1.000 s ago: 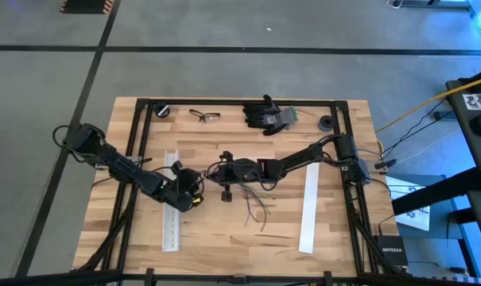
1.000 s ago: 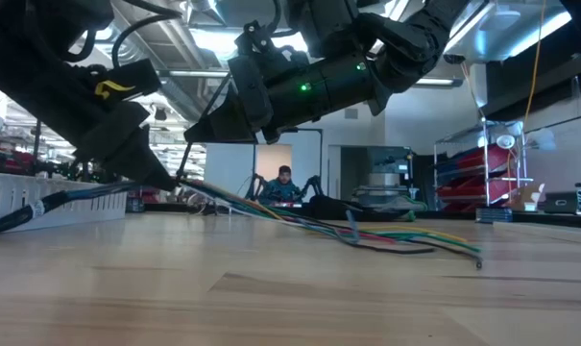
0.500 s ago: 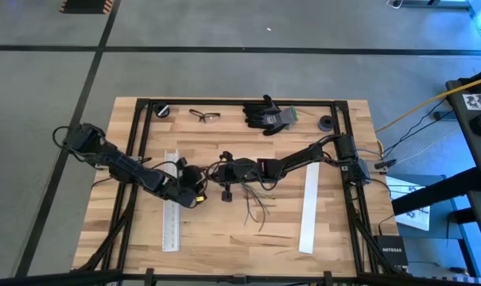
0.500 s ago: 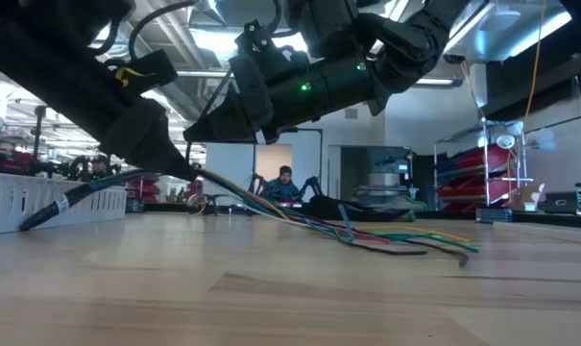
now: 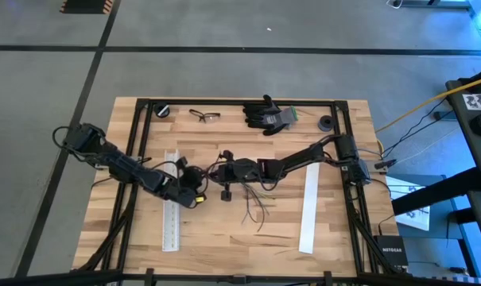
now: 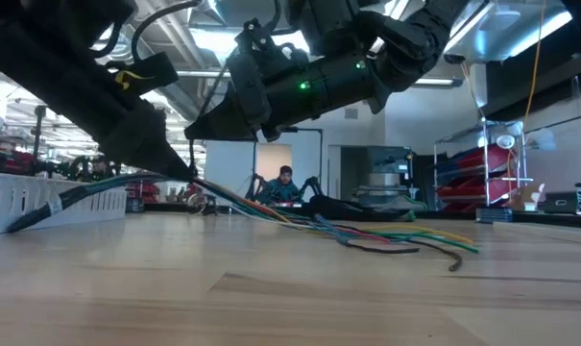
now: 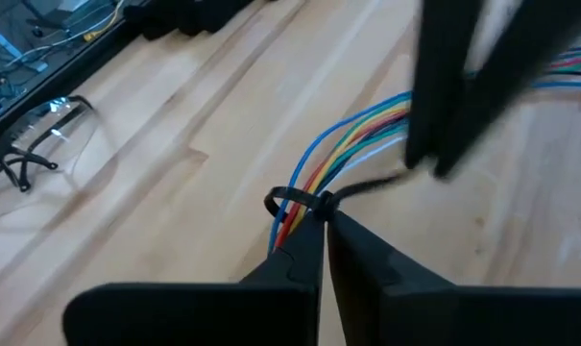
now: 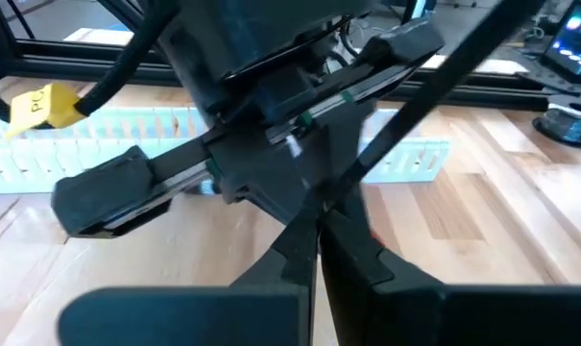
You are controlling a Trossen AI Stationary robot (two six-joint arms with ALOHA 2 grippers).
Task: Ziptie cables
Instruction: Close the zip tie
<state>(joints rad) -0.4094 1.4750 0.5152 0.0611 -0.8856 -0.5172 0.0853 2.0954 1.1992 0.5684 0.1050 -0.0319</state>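
Observation:
The cables (image 5: 254, 200), thin coloured wires bundled at one end, lie splayed on the wooden table (image 5: 224, 238) at its middle. A black zip tie (image 7: 288, 204) loops the bundle. My left gripper (image 7: 321, 219) is shut at the tie's head, seen mid-table in the high view (image 5: 195, 187). My right gripper (image 5: 217, 170) is shut just beyond it, its dark finger (image 7: 444, 106) standing over the bundle. In the low view the bundle (image 6: 300, 219) rises to my left gripper's tip (image 6: 190, 174); its joined end (image 6: 26, 221) and its free ends (image 6: 453, 252) rest on the table. My left gripper pinches the zip tie at its head (image 7: 322, 201) between its two fingertips, slanting down from the table's left. The bundled wires pass under one finger and hang raised off the table there. My right gripper is shut where the tie's thin tail (image 7: 372, 183) ends; its own finger hides the contact.
Two long white strips lie on the table, one left (image 5: 171, 210) and one right (image 5: 308, 208). Along the far edge are safety glasses (image 5: 204, 116), a dark glove (image 5: 268, 115) and two black round parts (image 5: 162, 110) (image 5: 326, 123). A person (image 6: 285, 181) sits far behind.
My left gripper has shifted a little toward the right gripper and rolled about its own axis. The bundle's raised part has moved with it, and the free ends have slid slightly on the table. My right gripper has kept still.

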